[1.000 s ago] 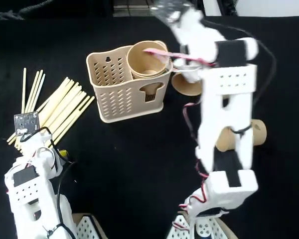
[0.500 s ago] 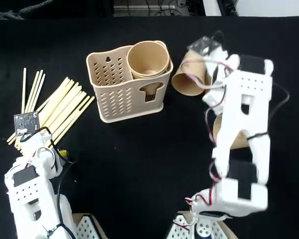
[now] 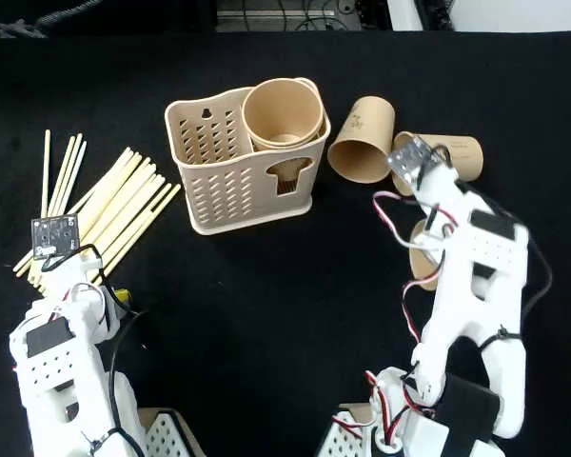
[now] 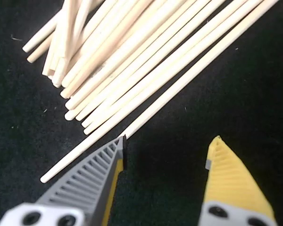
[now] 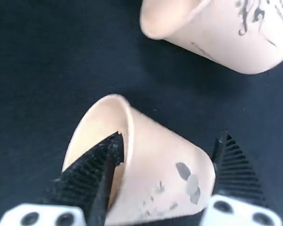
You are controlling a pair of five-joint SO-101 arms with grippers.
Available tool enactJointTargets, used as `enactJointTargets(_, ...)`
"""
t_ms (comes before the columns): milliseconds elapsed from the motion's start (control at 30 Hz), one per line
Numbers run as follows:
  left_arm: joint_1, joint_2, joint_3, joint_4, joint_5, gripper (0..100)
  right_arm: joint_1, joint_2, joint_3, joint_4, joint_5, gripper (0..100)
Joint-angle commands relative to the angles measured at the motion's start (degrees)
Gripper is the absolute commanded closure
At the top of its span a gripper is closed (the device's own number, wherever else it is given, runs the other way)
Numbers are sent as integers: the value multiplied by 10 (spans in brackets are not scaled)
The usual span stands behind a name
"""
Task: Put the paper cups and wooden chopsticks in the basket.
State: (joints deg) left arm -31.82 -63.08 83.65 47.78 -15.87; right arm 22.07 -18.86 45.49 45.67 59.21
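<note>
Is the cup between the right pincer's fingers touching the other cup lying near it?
Apart. The right wrist view shows black table between the straddled cup and the other cup.

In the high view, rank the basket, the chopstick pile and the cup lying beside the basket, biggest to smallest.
1. basket
2. chopstick pile, though its spread comes close
3. cup beside the basket, clearly smallest

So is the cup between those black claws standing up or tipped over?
Tipped over: the paper cup lies on its side, its round mouth facing sideways, between the fingers of the open right gripper.
</note>
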Motion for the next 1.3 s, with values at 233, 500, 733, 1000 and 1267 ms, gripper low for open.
enactJointTargets(233,3,-5,-2,-10,-4,722,17,-54,38,-113,-27,972)
enactJointTargets(500,3,-5,-2,-9,-4,722,13,-225,37,-35,-79,987)
enactJointTargets(733,3,-5,-2,-8,-4,722,11,-338,-27,113,-149,987)
enactJointTargets(1000,3,-5,-2,-8,-4,722,-103,-340,-243,270,-305,987)
enactJointTargets(1267,3,-5,-2,-8,-4,722,-278,-232,-457,291,-403,987)
